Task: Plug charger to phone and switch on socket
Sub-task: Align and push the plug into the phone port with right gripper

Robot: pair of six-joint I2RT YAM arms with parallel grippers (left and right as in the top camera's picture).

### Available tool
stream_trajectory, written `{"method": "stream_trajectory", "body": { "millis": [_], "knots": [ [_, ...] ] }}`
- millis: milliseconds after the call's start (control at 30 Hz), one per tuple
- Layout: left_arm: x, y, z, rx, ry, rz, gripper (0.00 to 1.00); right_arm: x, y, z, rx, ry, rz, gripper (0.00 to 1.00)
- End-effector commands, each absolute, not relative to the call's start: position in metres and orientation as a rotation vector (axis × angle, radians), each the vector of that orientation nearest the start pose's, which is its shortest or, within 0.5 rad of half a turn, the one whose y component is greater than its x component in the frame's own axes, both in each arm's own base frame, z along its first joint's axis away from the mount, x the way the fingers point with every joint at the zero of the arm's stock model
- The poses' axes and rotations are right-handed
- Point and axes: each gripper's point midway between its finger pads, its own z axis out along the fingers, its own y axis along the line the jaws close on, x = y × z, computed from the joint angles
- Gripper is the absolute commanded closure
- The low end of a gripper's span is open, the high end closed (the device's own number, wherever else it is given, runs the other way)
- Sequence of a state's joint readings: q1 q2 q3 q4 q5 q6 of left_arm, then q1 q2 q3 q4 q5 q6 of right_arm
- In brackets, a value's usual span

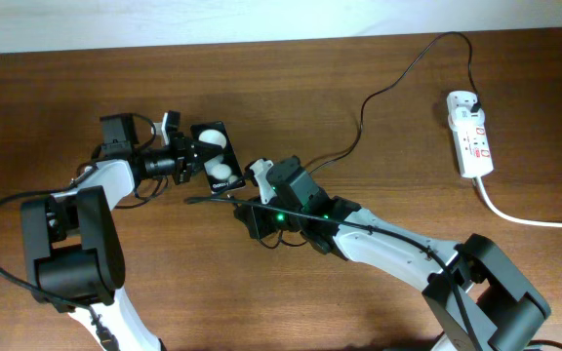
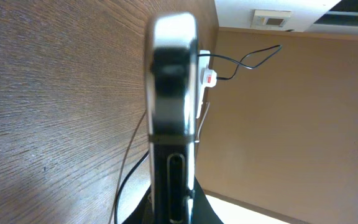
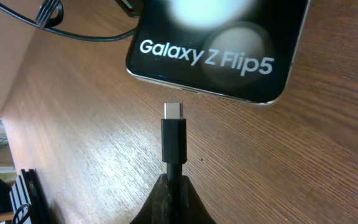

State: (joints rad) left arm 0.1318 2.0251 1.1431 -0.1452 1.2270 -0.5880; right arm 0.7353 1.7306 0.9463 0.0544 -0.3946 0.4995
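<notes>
The phone (image 1: 217, 156) is black and glossy, and my left gripper (image 1: 193, 158) is shut on its left end. In the left wrist view the phone (image 2: 173, 93) stands edge-on between the left gripper's jaws (image 2: 173, 208). My right gripper (image 1: 253, 178) is shut on the charger (image 1: 360, 115) just behind its connector. In the right wrist view the connector tip (image 3: 173, 111) points at the phone's bottom edge (image 3: 216, 53), a small gap away, ahead of my right gripper (image 3: 173, 190). The white socket (image 1: 469, 134) lies at the far right with the charger's plug in it.
The socket's thick white cord (image 1: 535, 220) runs off the right edge. The charger cable loops across the back of the wooden table (image 1: 379, 58). The socket's red switch (image 2: 209, 78) shows past the phone in the left wrist view. Arm cables (image 3: 48, 15) lie left of the phone.
</notes>
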Motion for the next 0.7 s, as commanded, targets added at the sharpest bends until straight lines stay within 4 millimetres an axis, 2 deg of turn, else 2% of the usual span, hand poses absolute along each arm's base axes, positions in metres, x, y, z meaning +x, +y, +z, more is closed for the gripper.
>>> {"method": "stream_trajectory", "body": {
  "millis": [0,300,367,600,667],
  "knots": [
    [0.420,-0.111,0.106,-0.333,2.314,-1.813,1.00,0.298,0.354,0.097,-0.462,2.413,1.021,0.96],
    [0.419,-0.112,0.108,-0.328,2.309,-1.830,1.00,0.298,0.356,0.093,-0.463,2.419,1.034,0.96],
    [0.419,-0.113,0.108,-0.403,2.326,-1.859,1.00,0.297,0.357,0.093,-0.467,2.418,1.035,0.96],
    [0.418,-0.117,0.108,-0.382,2.331,-1.860,1.00,0.298,0.358,0.094,-0.465,2.410,1.033,0.96],
    [0.418,-0.117,0.108,-0.332,2.320,-1.842,1.00,0.290,0.362,0.095,-0.498,2.417,1.089,0.96]
  ]
}}
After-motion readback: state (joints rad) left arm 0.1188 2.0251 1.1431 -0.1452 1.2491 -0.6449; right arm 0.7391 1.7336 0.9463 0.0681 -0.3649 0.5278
